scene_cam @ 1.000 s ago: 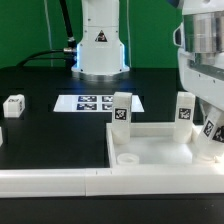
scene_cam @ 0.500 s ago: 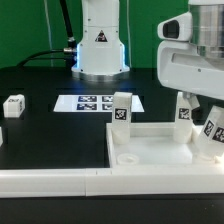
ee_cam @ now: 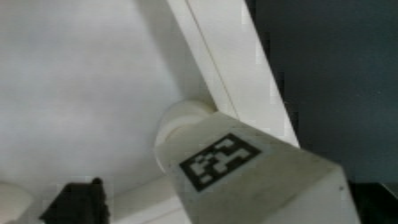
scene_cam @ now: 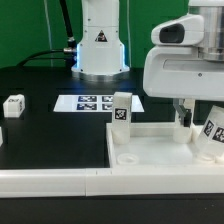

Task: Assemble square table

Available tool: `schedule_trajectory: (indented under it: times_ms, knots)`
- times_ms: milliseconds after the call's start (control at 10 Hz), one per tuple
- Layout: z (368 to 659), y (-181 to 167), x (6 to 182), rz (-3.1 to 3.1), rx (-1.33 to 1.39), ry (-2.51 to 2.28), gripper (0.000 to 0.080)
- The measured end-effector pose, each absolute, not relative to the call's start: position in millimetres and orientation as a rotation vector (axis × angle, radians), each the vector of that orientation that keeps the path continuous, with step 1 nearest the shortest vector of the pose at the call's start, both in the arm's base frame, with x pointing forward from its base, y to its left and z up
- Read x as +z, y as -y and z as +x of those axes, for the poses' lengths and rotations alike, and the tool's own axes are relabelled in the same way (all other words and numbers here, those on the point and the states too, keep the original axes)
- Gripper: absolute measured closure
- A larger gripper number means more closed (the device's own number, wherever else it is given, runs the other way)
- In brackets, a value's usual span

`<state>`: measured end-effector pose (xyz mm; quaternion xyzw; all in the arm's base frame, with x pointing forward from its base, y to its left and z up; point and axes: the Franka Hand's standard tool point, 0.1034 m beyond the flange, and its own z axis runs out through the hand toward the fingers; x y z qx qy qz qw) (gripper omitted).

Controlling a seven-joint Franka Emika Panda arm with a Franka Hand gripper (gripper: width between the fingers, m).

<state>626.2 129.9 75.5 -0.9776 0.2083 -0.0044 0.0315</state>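
The square table's white slab [scene_cam: 150, 148] lies flat at the exterior view's right. One leg [scene_cam: 121, 110] stands on its far left corner. Another leg [scene_cam: 211, 131] leans at its right edge. A third leg block [scene_cam: 12, 105] lies on the black table at the left. My gripper [scene_cam: 186, 116] hangs over the leaning leg, its big white hand hiding what stands behind it. In the wrist view the slab's rim [ee_cam: 228, 60] and a tagged leg [ee_cam: 240, 165] show close below my gripper [ee_cam: 199, 214]. One dark finger [ee_cam: 75, 201] shows far to one side, so the jaws stand apart and hold nothing.
The marker board [scene_cam: 92, 102] lies flat behind the slab. The long white L-shaped wall [scene_cam: 55, 180] runs along the front. The robot's white base [scene_cam: 100, 45] stands at the back, with a green backdrop behind it.
My hand has moved toward the exterior view's left. It now covers the leg that stood at the slab's far right. Slab and other legs have not moved.
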Motion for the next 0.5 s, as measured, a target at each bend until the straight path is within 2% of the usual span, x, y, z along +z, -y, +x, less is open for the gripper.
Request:
schedule_trajectory:
  times_ms: [100, 200, 300, 400, 500]
  knots:
    - [626.1, -130.0, 75.5, -3.008, -0.013, -0.655, 0.0324]
    - [626.1, -130.1, 75.4, -3.005, -0.013, -0.665, 0.0324]
    - [625.8, -130.3, 75.2, -2.982, -0.008, -0.76, 0.0462]
    - [624.9, -127.2, 74.6, -2.965, 0.002, -0.842, 0.0506]
    - [624.8, -128.0, 74.5, -2.935, 0.005, -0.936, 0.0506]
